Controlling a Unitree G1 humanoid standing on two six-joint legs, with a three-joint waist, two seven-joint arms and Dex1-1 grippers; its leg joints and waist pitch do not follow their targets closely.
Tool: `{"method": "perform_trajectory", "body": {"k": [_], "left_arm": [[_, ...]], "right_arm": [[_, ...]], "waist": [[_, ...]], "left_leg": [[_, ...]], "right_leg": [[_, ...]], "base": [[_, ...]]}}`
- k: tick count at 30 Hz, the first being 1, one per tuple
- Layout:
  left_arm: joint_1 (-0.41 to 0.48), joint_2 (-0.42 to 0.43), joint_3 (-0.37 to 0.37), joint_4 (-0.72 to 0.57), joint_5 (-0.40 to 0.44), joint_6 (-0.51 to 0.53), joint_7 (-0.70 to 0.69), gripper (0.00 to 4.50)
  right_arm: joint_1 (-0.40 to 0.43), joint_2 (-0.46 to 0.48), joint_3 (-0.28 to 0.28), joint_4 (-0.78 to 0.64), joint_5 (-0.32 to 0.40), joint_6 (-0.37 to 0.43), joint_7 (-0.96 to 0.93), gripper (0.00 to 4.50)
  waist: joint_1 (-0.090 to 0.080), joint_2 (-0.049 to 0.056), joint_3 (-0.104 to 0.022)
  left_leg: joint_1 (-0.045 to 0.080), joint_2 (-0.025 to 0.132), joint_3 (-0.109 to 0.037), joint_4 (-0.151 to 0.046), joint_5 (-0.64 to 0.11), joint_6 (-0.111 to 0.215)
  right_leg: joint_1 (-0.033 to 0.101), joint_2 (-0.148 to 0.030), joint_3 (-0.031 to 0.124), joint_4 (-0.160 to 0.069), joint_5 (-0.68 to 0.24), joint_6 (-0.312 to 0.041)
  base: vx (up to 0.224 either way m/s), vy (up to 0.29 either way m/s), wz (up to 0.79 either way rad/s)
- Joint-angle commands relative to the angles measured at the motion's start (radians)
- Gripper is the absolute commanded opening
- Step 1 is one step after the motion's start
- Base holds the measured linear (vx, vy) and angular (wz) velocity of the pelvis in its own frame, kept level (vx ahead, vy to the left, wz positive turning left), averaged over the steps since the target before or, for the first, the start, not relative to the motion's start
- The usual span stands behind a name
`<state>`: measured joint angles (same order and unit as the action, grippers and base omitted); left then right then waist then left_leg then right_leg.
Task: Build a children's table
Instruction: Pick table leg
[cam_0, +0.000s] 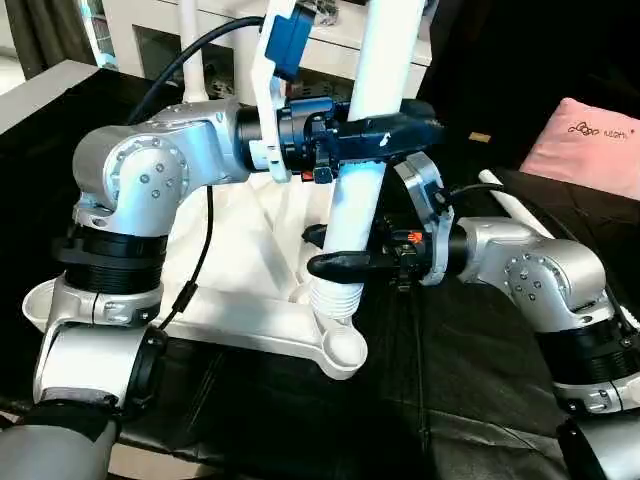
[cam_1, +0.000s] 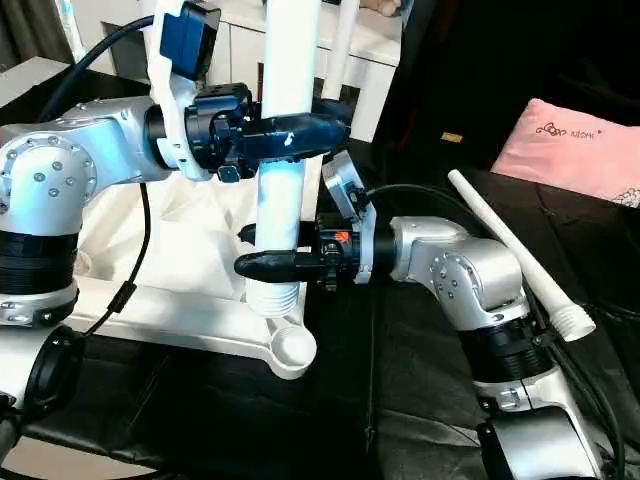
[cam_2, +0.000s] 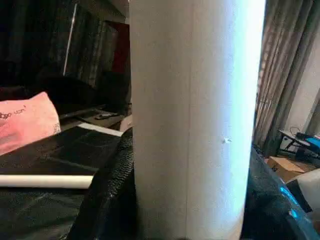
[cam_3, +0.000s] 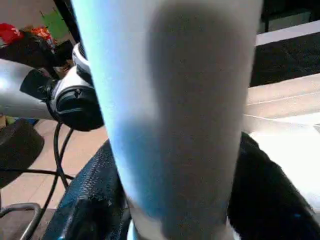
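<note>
Above the tabletop (cam_0: 250, 320) corner socket (cam_0: 343, 347), we hold 1 upright leg (cam_0: 370, 100): left gripper (cam_0: 385, 135) clamped high, right gripper (cam_0: 335, 250) around it low, grip uncertain. Any tilt could cross-thread it and jam the leg crooked. 1 spare leg (cam_1: 510, 250) lies nearby.

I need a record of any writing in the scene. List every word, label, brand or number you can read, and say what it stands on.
Dark script printed on the pink cushion: too small and blurred to read for certain.
Small orange mark on the right gripper, at its wrist end: no legible text.
White table leg and tabletop: no writing visible.
</note>
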<state>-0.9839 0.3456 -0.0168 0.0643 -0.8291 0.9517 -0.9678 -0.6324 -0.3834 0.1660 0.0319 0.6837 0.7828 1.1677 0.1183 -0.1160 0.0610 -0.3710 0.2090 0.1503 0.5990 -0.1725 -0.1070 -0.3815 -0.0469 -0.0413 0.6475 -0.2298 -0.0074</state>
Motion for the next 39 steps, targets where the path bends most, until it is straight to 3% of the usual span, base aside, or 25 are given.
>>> {"method": "perform_trajectory", "body": {"k": [1, 7, 20, 23, 29, 31, 33, 36, 39], "left_arm": [[-0.024, -0.005, -0.015, 0.001, 0.005, -0.014, -0.01, 1.8], [-0.032, -0.01, -0.011, 0.012, 0.011, -0.019, -0.006, 1.8], [-0.052, -0.032, 0.014, 0.024, 0.011, -0.038, 0.011, 1.8], [-0.061, -0.058, 0.049, 0.037, -0.018, -0.02, 0.05, 2.5], [-0.085, -0.151, 0.14, 0.053, -0.058, -0.029, 0.225, 2.94], [-0.083, -0.166, 0.15, 0.048, -0.062, -0.04, 0.244, 3.01], [-0.081, -0.201, 0.177, 0.046, -0.067, -0.075, 0.292, 3.33], [-0.088, -0.252, 0.231, 0.063, -0.083, -0.133, 0.348, 3.38], [-0.103, -0.319, 0.324, 0.07, -0.121, -0.232, 0.417, 3.78]], "right_arm": [[-0.003, -0.008, -0.008, 0.001, 0.004, 0.01, 0.011, 2.35], [-0.001, -0.012, 0.001, 0.006, -0.003, 0.008, 0.016, 2.03], [-0.003, 0.006, -0.007, 0.025, -0.016, -0.004, 0.006, 1.99], [0.0, 0.016, -0.011, 0.028, -0.015, -0.009, -0.003, 1.99], [0.01, 0.054, -0.035, 0.038, -0.012, -0.031, -0.046, 1.94], [0.013, 0.064, -0.042, 0.04, -0.01, -0.035, -0.059, 1.94], [0.018, 0.085, -0.059, 0.043, -0.005, -0.046, -0.082, 1.94], [0.02, 0.112, -0.081, 0.048, 0.001, -0.056, -0.112, 1.94], [0.018, 0.151, -0.115, 0.066, 0.004, -0.08, -0.166, 1.93]], "waist": [[0.004, 0.01, -0.073], [0.006, 0.011, -0.074], [0.007, 0.012, -0.075], [0.01, 0.015, -0.075], [0.021, 0.014, -0.074], [0.025, 0.018, -0.074], [0.027, 0.016, -0.075], [0.03, 0.015, -0.076], [0.028, 0.013, -0.075]], "left_leg": [[0.011, 0.014, 0.013, -0.059, -0.015, -0.021], [0.011, 0.013, 0.012, -0.058, -0.012, -0.02], [0.011, 0.014, 0.012, -0.058, -0.017, -0.02], [0.012, 0.014, 0.012, -0.058, -0.026, -0.02], [0.011, 0.014, 0.012, -0.056, -0.044, -0.022], [0.012, 0.015, 0.01, -0.058, -0.042, -0.025], [0.013, 0.015, 0.01, -0.058, -0.044, -0.026], [0.01, 0.013, 0.01, -0.057, -0.043, -0.025], [0.01, 0.014, 0.01, -0.058, -0.058, -0.026]], "right_leg": [[0.06, -0.075, 0.037, -0.056, 0.096, -0.209], [0.061, -0.075, 0.037, -0.056, 0.105, -0.211], [0.061, -0.076, 0.036, -0.055, 0.114, -0.219], [0.061, -0.077, 0.036, -0.055, 0.117, -0.226], [0.062, -0.078, 0.036, -0.058, 0.11, -0.234], [0.061, -0.078, 0.036, -0.057, 0.108, -0.231], [0.06, -0.076, 0.035, -0.058, 0.116, -0.228], [0.063, -0.077, 0.034, -0.059, 0.125, -0.229], [0.064, -0.078, 0.034, -0.063, 0.104, -0.225]], "base": [[0.0, 0.0, 0.0], [0.0, 0.0, 0.0], [0.0, 0.0, 0.0], [0.0, 0.0, 0.0], [0.0, 0.0, 0.0], [0.0, 0.0, 0.0], [0.0, 0.0, 0.0], [0.0, 0.0, 0.0], [0.0, 0.0, 0.0]]}}
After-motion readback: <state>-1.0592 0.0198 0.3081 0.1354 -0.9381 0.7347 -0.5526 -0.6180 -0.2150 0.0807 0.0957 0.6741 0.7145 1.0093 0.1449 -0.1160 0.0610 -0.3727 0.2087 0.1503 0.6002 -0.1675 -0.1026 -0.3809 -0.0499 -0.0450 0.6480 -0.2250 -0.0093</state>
